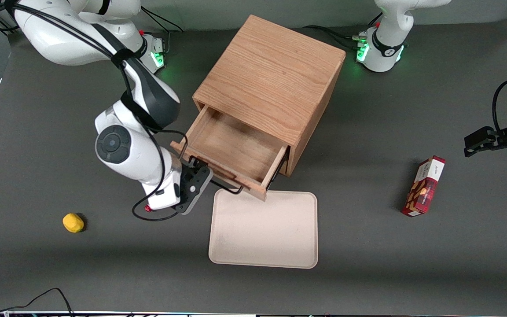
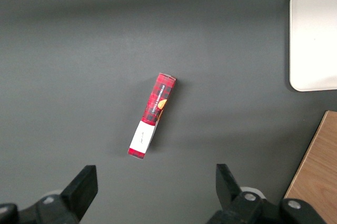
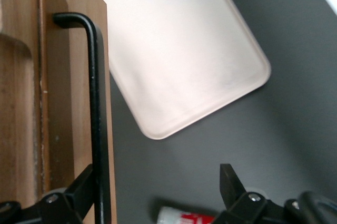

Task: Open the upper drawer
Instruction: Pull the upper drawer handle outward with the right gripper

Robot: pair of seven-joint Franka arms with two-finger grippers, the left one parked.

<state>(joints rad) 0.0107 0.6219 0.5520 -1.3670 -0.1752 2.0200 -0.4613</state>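
The upper drawer of the wooden cabinet is pulled well out, and its bare wooden inside shows. Its thin black wire handle runs along the drawer front, and it also shows in the right wrist view. The right gripper is at the drawer front's end nearest the working arm, level with the handle. In the right wrist view the gripper is open, with its fingers wide apart. The handle bar lies just inside one finger. The lower drawer is hidden under the open one.
A cream tray lies on the table right in front of the open drawer, nearer the front camera. A red carton lies toward the parked arm's end. A small yellow object lies toward the working arm's end.
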